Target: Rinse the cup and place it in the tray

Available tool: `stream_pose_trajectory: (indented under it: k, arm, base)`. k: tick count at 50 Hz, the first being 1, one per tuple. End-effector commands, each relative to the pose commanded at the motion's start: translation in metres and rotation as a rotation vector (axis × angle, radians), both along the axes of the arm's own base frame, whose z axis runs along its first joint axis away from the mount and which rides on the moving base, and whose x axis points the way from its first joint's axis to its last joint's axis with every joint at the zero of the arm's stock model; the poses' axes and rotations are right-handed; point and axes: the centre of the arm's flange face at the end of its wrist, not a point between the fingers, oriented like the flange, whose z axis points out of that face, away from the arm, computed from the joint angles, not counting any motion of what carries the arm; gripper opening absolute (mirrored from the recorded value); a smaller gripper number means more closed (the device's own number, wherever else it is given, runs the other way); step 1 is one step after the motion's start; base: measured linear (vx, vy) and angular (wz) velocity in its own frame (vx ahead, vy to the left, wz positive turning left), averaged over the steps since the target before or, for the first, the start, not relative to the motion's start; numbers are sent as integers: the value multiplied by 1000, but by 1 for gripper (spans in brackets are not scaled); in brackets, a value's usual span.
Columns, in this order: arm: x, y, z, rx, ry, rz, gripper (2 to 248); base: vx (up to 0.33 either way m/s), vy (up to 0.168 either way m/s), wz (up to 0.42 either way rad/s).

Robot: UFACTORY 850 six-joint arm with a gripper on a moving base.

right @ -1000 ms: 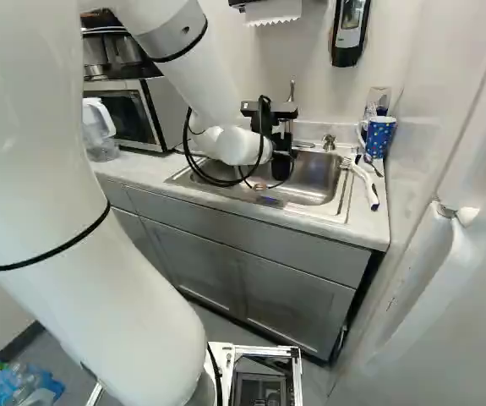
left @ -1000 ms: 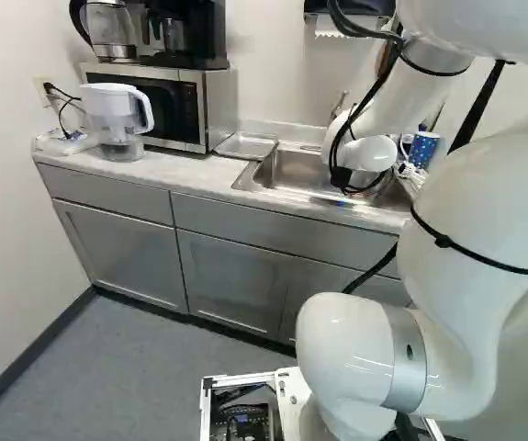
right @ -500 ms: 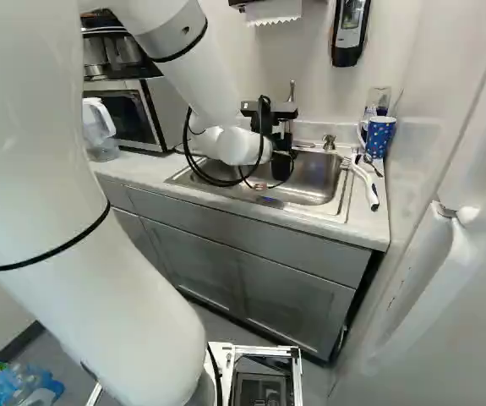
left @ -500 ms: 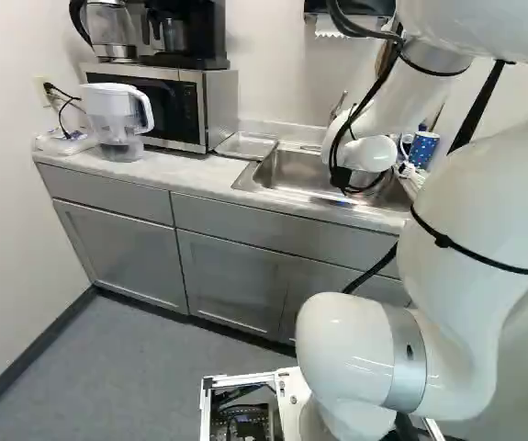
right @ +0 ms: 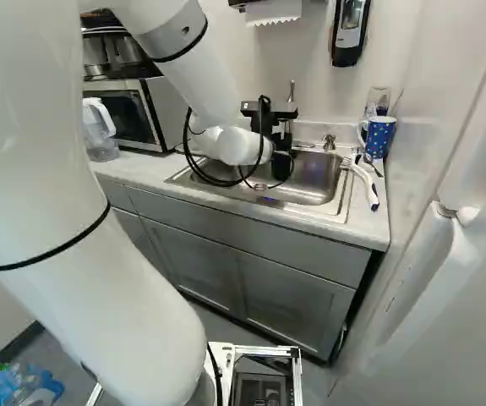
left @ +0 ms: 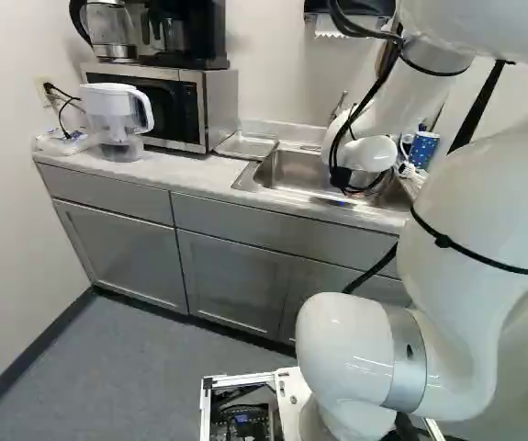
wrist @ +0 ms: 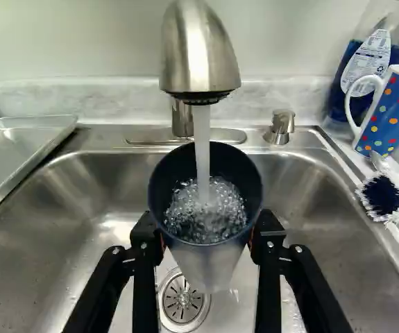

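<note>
Holding: cup (wrist: 208,258) between the gripper's (wrist: 206,243) two fingers (wrist: 142,267), one on each side of its wall, spread only as far as its width, with both orange pads turned in on it

Cup's long axis: runs roughly along the way the fingers point, mouth up and narrower base down; roughly upright, exact lean hard to tell

Faucet (wrist: 199,52): straight above the cup between the fingers, its stream (wrist: 202,132) falling into the mouth and the water churning inside

Drain (wrist: 183,304): below the fingers, in the floor of the sink (wrist: 67,208)

Tray (wrist: 15,149): off to the side of the fingers away from the spotted mug (wrist: 395,107), beyond the sink's rim and well apart from the cup

Step in hand: rinsing, by my judgement, with the placing not yet done

Next move: likely tip the cup about the line between the fingers to empty it over the sink, then carry it sideways to the tray

Risk: a wet wall could slip in the pads, or the rim could catch the faucet if raised before clearing it
</note>
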Motion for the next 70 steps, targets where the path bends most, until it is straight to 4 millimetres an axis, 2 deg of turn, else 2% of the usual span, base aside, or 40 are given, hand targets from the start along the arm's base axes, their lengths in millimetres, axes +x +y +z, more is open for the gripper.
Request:
stream_pose_trajectory:
  k: [37,70]
  arm:
    - [0,1,0,0,0,2,126]
    - [22,46,0,0,0,107,126]
  base:
    - [0,0,0]
    - [0,0,0]
